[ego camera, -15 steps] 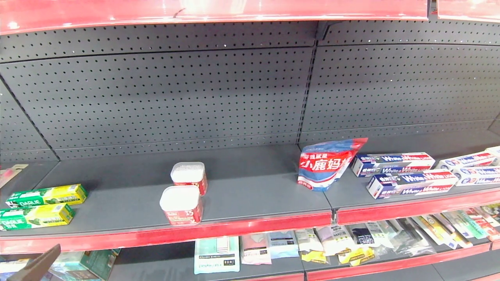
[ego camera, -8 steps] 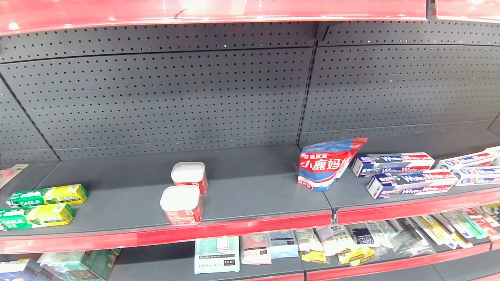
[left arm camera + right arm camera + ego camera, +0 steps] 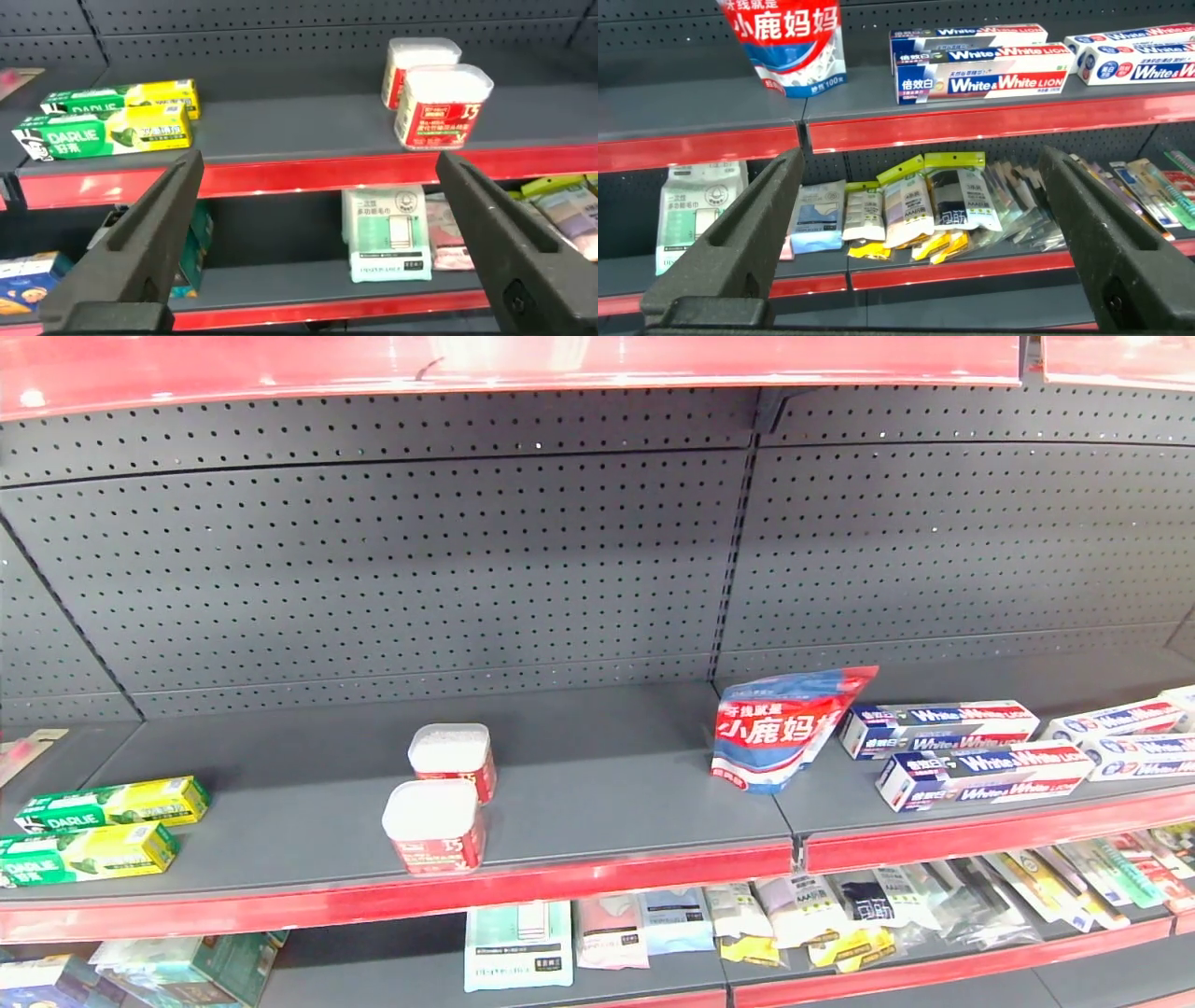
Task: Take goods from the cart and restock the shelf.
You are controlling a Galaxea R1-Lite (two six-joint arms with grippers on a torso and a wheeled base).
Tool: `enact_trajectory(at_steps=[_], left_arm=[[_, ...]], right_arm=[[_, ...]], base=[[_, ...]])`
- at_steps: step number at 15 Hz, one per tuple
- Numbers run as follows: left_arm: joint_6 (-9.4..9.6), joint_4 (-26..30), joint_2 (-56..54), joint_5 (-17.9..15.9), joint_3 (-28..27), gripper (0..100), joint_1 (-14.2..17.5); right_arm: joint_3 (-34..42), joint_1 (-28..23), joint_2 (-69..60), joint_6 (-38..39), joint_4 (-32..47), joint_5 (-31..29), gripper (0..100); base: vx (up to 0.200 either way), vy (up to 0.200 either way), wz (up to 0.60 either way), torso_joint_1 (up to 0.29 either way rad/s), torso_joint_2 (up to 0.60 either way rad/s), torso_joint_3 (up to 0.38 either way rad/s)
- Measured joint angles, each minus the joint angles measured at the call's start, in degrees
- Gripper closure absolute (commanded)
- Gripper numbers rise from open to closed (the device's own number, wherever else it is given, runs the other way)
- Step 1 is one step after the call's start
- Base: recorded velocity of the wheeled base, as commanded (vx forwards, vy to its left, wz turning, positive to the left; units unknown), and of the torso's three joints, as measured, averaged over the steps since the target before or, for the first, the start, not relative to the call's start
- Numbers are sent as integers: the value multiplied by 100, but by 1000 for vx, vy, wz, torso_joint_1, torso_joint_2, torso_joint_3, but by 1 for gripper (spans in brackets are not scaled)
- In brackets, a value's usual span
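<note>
A second ago a dark finger of the left gripper (image 3: 320, 166) poked up at the bottom left corner of the head view, in front of the left end of the lower shelf (image 3: 373, 959). It has since dropped down out of that corner, and the green boxes (image 3: 191, 963) and blue box (image 3: 37, 982) it partly covered now lie uncovered

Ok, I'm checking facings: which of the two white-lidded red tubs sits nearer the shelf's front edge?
The front tub, by the red shelf lip; the other tub stands behind it, deeper in.
</note>
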Motion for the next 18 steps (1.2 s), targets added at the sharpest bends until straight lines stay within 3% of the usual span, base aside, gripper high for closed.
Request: enact_trajectory(at_steps=[2,5,18], left_arm=[[10,0,-6,69,0,0,0],[43,0,-6,145,5,0,0],[16,0,-4,132,5,0,2]], right_arm=[[0,0,0,-26,0,0,0],[0,0,0,-48,4,-7,0],[0,2,0,-55,6,-5,0]], base=[[0,0,0,0,0,0],[0,0,600,2,2,6],[0,0,0,0,0,0]])
